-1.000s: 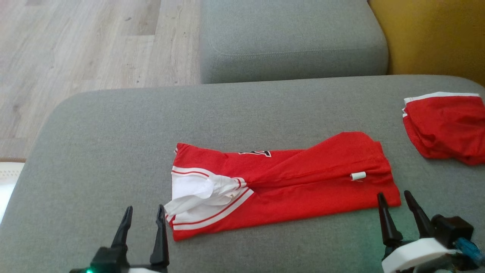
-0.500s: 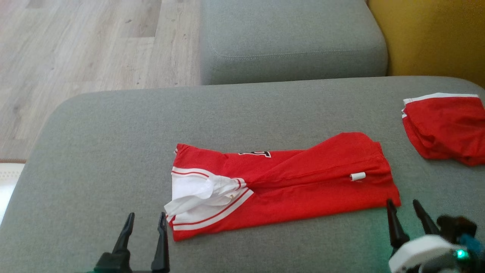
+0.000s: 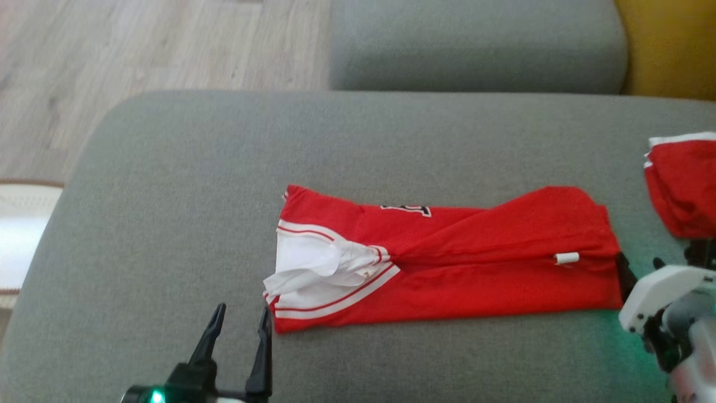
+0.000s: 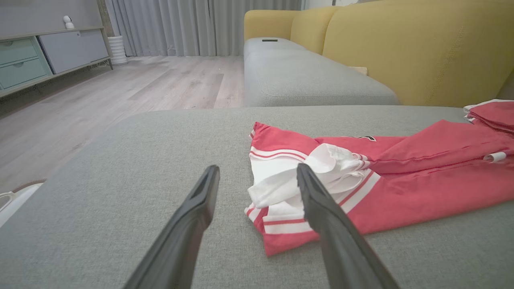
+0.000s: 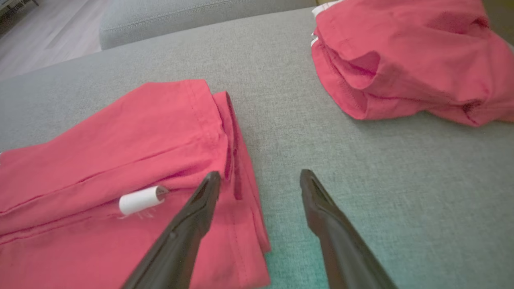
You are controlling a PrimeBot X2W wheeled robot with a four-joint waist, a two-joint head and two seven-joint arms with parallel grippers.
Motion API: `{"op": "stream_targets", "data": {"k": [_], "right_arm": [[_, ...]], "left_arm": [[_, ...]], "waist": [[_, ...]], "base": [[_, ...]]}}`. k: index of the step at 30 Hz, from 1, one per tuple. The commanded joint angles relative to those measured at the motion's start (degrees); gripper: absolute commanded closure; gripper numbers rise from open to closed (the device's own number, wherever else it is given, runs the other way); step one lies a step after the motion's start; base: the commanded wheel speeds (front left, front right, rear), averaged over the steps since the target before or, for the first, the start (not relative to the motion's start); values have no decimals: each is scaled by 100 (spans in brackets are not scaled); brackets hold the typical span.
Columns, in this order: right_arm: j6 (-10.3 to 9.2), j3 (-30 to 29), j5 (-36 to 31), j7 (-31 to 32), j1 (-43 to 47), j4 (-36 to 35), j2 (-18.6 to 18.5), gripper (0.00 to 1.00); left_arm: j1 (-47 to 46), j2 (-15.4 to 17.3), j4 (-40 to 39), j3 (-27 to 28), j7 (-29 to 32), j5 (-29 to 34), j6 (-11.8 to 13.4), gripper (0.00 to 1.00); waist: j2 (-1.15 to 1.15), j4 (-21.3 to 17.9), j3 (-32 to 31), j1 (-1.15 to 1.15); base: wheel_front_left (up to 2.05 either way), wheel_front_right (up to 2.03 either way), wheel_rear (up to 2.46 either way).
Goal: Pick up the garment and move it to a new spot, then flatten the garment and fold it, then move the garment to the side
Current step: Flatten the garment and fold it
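The garment (image 3: 475, 268) is a red jersey with white trim, folded into a long strip across the grey cushion (image 3: 168, 196). Its white-trimmed end (image 4: 281, 180) is bunched at the left, and a small white label (image 5: 138, 199) sticks out near the right end. My left gripper (image 3: 242, 314) stands open just short of the jersey's near-left corner; in the left wrist view (image 4: 257, 167) its right finger overlaps the white trim. My right gripper (image 3: 639, 260) is open beside the jersey's right edge (image 5: 241, 160), and in the right wrist view (image 5: 260, 173) its left fingertip lies over the hem.
A second red garment (image 3: 682, 184) lies bundled at the cushion's far right, close beyond my right gripper (image 5: 401, 60). Another grey cushion (image 3: 475, 50) and a yellow sofa back (image 3: 665, 45) stand behind. Wooden floor (image 3: 140, 45) lies past the cushion's left edge.
The head camera has shifted, so the whole picture sits further right and higher. My right gripper has gone forward from below the jersey's near-right corner to beside its right edge. The jersey lies as before.
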Motion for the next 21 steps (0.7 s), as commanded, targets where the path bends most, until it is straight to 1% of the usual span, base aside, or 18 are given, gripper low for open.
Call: {"op": "stream_targets", "data": {"k": [1,5,9,12,17,21], "right_arm": [[39,108,14,-16,-410,-125,-158,0],[39,140,51,-138,-669,-22,-273,0],[39,68,9,-392,-825,-17,-348,0],[39,58,-9,-499,-870,-44,-281,0],[39,168,156,-308,-662,-214,-141,0],[39,267,189,-26,-474,-262,-166,0]], "left_arm": [[-404,-93,-189,108,-71,35,-12,0],[-594,-117,-174,28,-71,33,-14,0],[-755,-131,-124,-80,-71,23,-16,0],[-843,-137,-78,-145,-71,27,-14,0],[-900,-141,-84,-182,-71,47,20,0],[-868,-142,-91,-189,-71,44,30,0]], "waist": [[0,100,285,0],[0,137,571,0],[0,133,693,0],[0,125,699,0],[0,128,654,0],[0,108,647,0]], "base": [[0,0,0],[0,0,0],[0,0,0],[0,0,0],[0,0,0],[0,0,0]]}}
